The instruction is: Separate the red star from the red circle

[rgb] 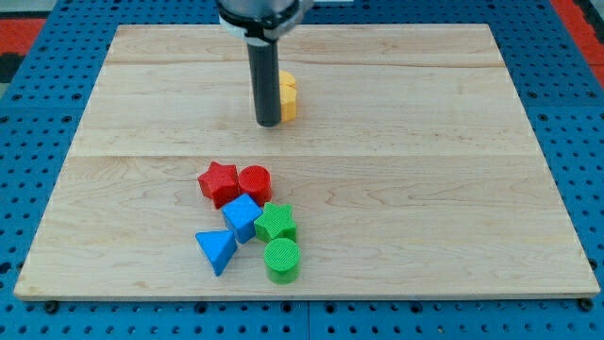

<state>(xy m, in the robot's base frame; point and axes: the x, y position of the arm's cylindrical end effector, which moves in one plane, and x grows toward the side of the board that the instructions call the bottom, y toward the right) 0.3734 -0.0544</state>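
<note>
Pale wooden planks make up the desk point(453, 189), which lies on a blue pegboard point(576, 113) with round holes. Nearest the view's bottom stands a green cylinder point(281, 260), with a blue triangular block point(217, 250) at its 9 o'clock. Beyond them, a green star point(276, 223) touches a blue cube point(243, 217). Next come the red star point(218, 183) and, at its 3 o'clock and touching it, the red circle point(254, 182). Well beyond, toward 12 o'clock, my tip point(268, 124) rests on the desk, just beside a yellow block point(287, 96) partly hidden behind the rod. No claw is fitted. Red flooring point(28, 28) shows in the far corners.
</note>
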